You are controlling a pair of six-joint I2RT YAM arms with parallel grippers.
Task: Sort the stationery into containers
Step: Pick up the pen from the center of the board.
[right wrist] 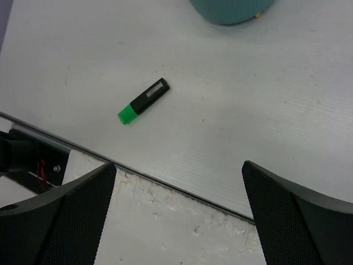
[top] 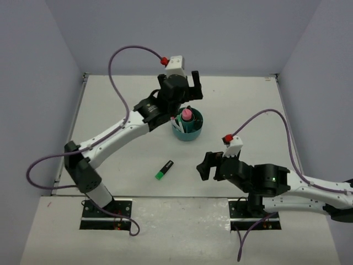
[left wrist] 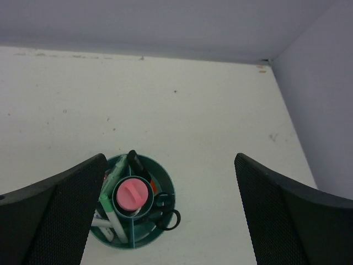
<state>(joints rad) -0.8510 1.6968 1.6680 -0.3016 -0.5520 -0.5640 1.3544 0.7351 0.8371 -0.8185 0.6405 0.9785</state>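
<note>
Top view. Organizer (top: 196, 132): teal, round, stands in the far half of the table (top: 110, 110), about midway between the left and right edges. Glue stick (top: 187, 114): upright in the centre well, pink cap up. Left gripper (top: 180, 83): hangs above the organizer's far-left side, released, jaws spread wide, grasps nothing. Highlighter (top: 164, 170): green cap, black body, lies flat close to the near edge, left of centre, well apart from the organizer. Right gripper (top: 205, 164): hovers just right of the highlighter, close to the near edge; jaw state unclear from here.

Left wrist view. Looks down on the organizer, far right corner of the table at upper right. Left fingers (left wrist: 55, 215): far apart at the frame's sides, only the organizer below between them. Pens (left wrist: 110, 185): green and white, lean in the left compartments. Marker (left wrist: 134, 161): dark tip, on the far side. Scissors (left wrist: 167, 216): black loops up, in the right-hand compartment.

Right wrist view. Right fingers (right wrist: 60, 215): wide apart, released, empty. Highlighter lies diagonally on bare table, green cap toward the near edge. Organizer wall cut off at the frame's top.
</note>
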